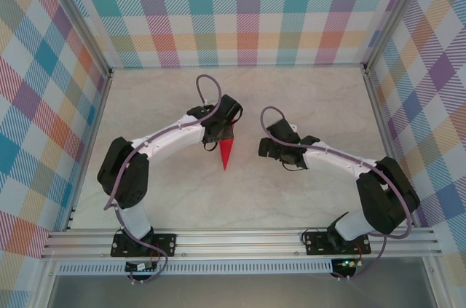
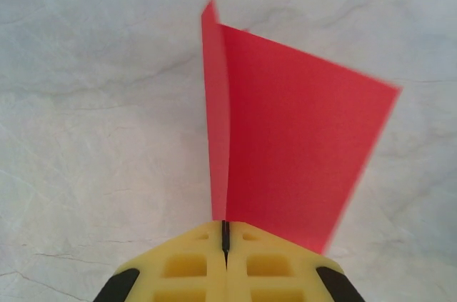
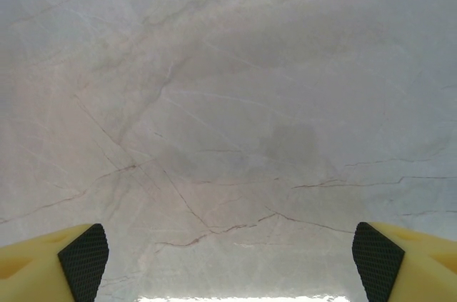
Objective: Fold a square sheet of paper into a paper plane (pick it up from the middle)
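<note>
Left gripper (image 2: 225,234): my yellow fingers are pressed together, only a thin dark seam between them, clamped on the middle of the paper plane (image 2: 285,152). Red paper stands out from my fingertips, folded along a sharp crease on the left, one flap spreading to the right. From above, the plane reads as a narrow red dart near the middle of the table (image 1: 306,97), point aimed toward the arm bases. Whether that point touches the marble or hangs just over it, I cannot tell; the top view is too flat. Right gripper (image 3: 228,263): fingers spread wide, nothing between them, pale veined marble beneath. It sits to the right of the plane, near but apart.
</note>
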